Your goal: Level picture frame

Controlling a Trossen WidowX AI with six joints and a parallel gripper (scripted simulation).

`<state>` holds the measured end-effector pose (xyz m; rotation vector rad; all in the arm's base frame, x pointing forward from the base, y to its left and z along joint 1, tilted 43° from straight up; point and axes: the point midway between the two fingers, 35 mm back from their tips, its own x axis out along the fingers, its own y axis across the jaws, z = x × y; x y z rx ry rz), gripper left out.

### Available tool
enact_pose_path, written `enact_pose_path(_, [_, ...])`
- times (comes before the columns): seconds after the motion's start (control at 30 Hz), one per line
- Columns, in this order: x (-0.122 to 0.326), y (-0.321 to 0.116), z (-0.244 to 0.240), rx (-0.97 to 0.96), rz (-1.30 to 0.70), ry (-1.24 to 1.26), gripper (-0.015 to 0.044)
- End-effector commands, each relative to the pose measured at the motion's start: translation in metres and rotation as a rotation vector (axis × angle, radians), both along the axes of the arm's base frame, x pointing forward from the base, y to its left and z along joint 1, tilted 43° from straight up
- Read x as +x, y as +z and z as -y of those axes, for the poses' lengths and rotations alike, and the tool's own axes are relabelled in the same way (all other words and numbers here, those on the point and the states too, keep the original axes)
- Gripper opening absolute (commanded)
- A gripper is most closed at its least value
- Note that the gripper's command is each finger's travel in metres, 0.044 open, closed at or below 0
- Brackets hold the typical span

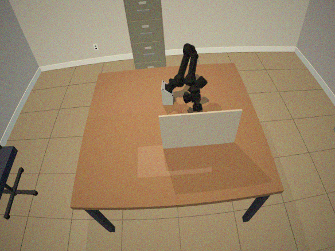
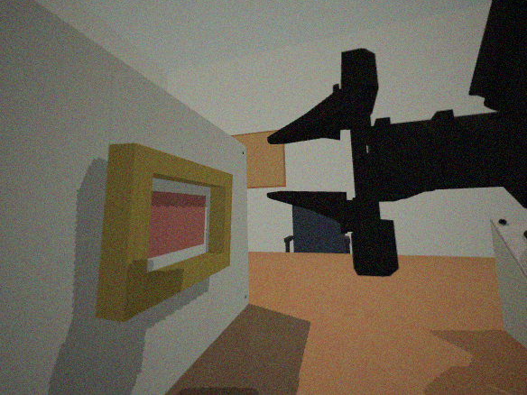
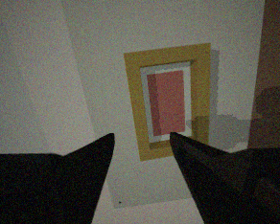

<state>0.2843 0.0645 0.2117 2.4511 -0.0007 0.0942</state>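
The picture frame [image 2: 118, 234] [image 3: 168, 53], gold with a white mat and red picture, hangs flat on the pale wall panel. Its edges run nearly parallel to the panel's edges in the wrist view, so it looks close to level. In the exterior view its near side edge leans very slightly; a small tilt cannot be ruled out. My gripper [image 2: 269, 167] [image 3: 142, 137] is open and empty, clear of the frame, with a gap to the panel. The screw and notched strip are hidden behind the frame. The top view shows only the panel's back.
The wall panel [image 1: 201, 130] [image 2: 41, 122] stands upright on the table [image 1: 120, 120]. A small pale sloped box [image 1: 167, 97] stands beside the arm. A shadow falls on the frame's lower near corner. A filing cabinet [image 1: 146, 34] stands beyond the table; a blue chair [image 2: 318, 230] is in the background.
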Motion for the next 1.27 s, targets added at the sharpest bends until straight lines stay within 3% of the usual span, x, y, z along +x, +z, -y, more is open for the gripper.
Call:
enact_pose_path(0.0, [-0.003,0.003,-0.001,0.003,-0.001,-0.001,0.0260])
enact_pose_path(0.57, [-0.098,0.016,0.032,0.101,-0.046,-0.046,0.0260])
enact_pose_path(1.23, [-0.101,0.014,0.035,0.118,-0.039,-0.056,0.0260])
